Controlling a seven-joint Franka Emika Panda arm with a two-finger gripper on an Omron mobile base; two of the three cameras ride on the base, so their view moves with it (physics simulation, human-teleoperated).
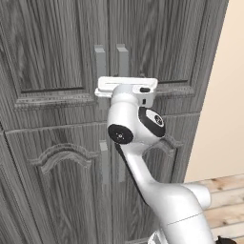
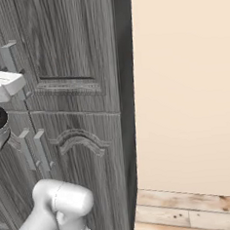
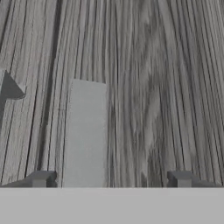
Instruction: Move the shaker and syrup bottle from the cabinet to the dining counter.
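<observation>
1. Stage: judged to be the opening step. The cabinet (image 1: 57, 62) stands with all doors closed, so the shaker and syrup bottle, presumably inside, cannot be located.
2. Arm position: the hand is raised to the upper pair of bar handles at the middle seam, close against the door fronts.
3. Gripper (image 3: 111, 178): fingers (image 3: 41, 178) spread wide, nothing between them but air. In the hand view the pale upper right handle (image 3: 85, 131) lies between the tips, nearer the left one, and apart from both.
4. Lower doors and their handles are likewise closed.
5. Next move, as a judgement: advance until the handle sits squarely between the fingers, close on it, then swing the door outward along its hinge arc.
6. Risk: an off-centre grip may slip off the bar.
</observation>
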